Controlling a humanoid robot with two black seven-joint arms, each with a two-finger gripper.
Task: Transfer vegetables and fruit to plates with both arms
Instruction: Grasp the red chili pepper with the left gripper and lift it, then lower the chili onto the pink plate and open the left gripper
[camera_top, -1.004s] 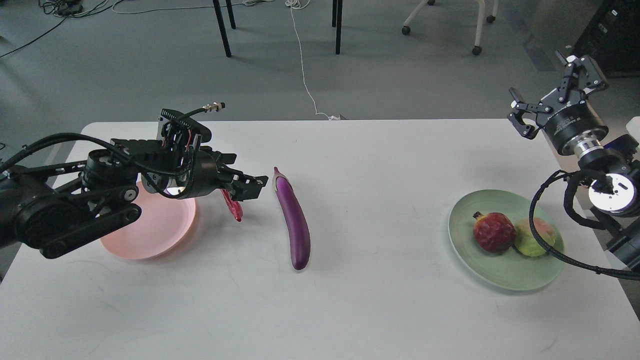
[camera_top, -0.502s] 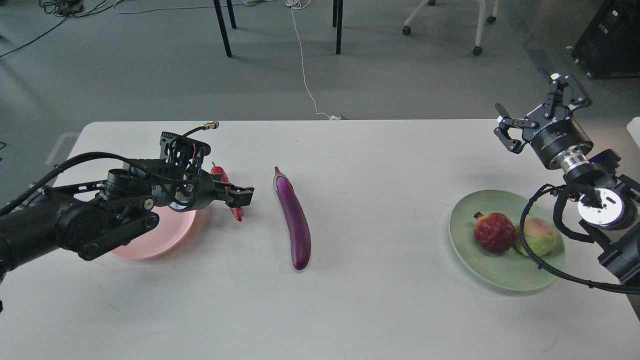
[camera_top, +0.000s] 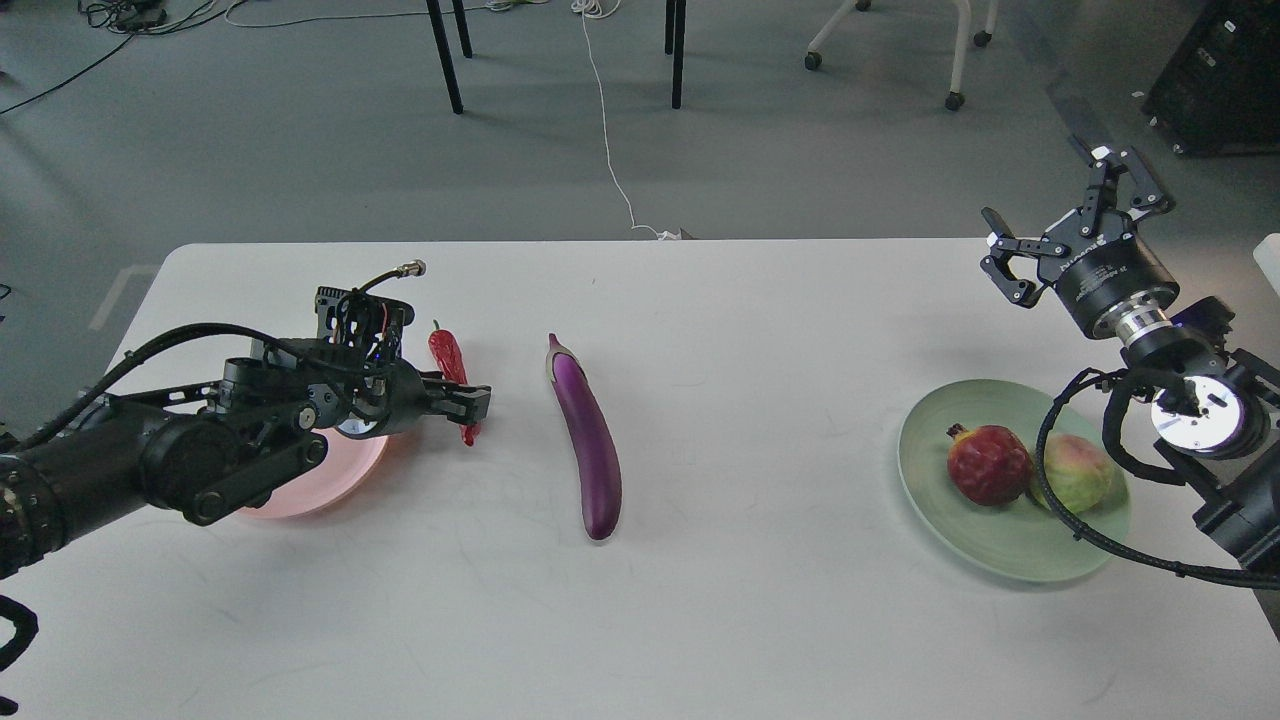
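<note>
The red chili pepper (camera_top: 446, 352) lies on the white table just right of the pink plate (camera_top: 300, 492). My left gripper (camera_top: 474, 402) is low over the chili's near part and hides it; its fingers are seen side-on, so I cannot tell how they stand. The purple eggplant (camera_top: 588, 440) lies lengthwise mid-table, to the right of that gripper. The pomegranate (camera_top: 988, 464) and the pale-green fruit (camera_top: 1080, 472) sit side by side on the green plate (camera_top: 960, 530). My right gripper (camera_top: 1064, 218) is open and empty, raised beyond the green plate.
My left arm (camera_top: 170, 465) covers most of the pink plate. A black cable (camera_top: 1060, 500) from my right arm loops over the green plate's right side. Chair legs and floor cables lie beyond the table's far edge (camera_top: 640, 241).
My left arm has lowered and drawn back to the left, so more of the chili shows; the chili has turned slightly. My right gripper has shifted down and left, still open.
</note>
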